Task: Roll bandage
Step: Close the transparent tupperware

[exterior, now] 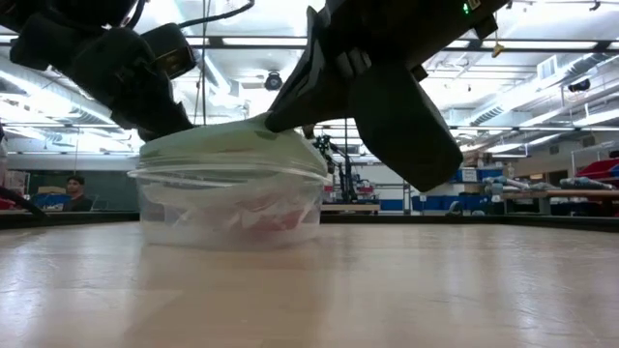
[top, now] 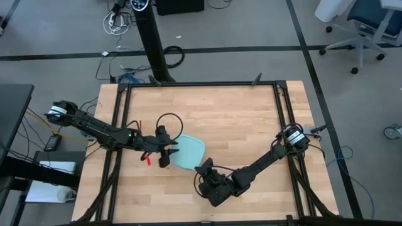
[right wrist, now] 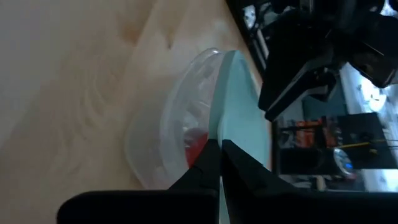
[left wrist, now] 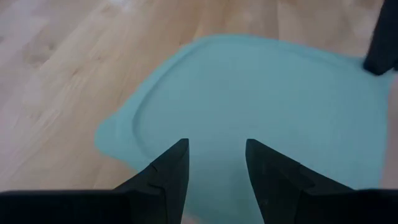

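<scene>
High view showed my two dark arms meeting near the middle of the pale, streaky wooden table [top: 239, 125]. A smooth light-blue lid [left wrist: 261, 106] with round corners sat on a clear, see-through plastic tub [exterior: 227, 208]. My left gripper [left wrist: 214, 168] hovered just over the lid, its two pointed fingers spread apart and holding nothing. My right gripper [right wrist: 221, 152] had its fingers pressed together, with the lid's thin edge right at their tips. The bandage [right wrist: 196, 146], soft and bright red, lay inside the tub under the lid, below my left fingers and just beside my right ones.
</scene>
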### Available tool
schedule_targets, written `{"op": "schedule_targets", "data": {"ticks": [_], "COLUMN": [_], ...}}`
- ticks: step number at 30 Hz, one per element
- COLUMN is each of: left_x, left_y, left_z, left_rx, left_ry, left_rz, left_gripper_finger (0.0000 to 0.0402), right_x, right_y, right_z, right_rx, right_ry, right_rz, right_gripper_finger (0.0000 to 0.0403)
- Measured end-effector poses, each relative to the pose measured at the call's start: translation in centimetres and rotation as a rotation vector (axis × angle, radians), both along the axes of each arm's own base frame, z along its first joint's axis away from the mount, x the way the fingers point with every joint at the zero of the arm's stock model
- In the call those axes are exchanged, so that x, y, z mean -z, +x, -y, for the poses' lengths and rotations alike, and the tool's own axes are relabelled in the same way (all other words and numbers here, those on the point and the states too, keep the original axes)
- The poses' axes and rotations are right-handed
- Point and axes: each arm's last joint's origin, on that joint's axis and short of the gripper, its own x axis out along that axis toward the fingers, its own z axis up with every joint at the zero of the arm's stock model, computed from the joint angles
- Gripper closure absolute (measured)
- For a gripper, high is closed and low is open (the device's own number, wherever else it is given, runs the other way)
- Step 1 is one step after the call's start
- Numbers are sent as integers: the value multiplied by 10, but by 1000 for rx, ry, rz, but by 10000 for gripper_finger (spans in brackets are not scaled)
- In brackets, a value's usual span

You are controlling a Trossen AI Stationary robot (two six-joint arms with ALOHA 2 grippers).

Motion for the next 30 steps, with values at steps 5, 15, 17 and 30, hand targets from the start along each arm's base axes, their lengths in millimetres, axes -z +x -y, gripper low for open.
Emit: {"op": "schedule_targets", "data": {"ticks": [5, 15, 17, 30], "left_x": [4, 6, 6, 6], "left_y": [-3, -5, -5, -5], "left_z": [-1, -1, -1, -1], "left_rx": [-6, 0, -1, 0], "left_ry": [-9, -8, -9, -9], "left_rz": [-53, -76, -76, -78], "left_gripper_finger": [239, 239, 239, 239], "right_x": [1, 3, 3, 4], "right_y": [1, 6, 7, 9], "right_z": [1, 7, 8, 7], "right_rx": [-21, -60, -59, -92], "right_ry": [36, 171, 211, 296], "right_rz": [-15, -43, -44, -48], "right_gripper_finger": [401, 376, 362, 278]}}
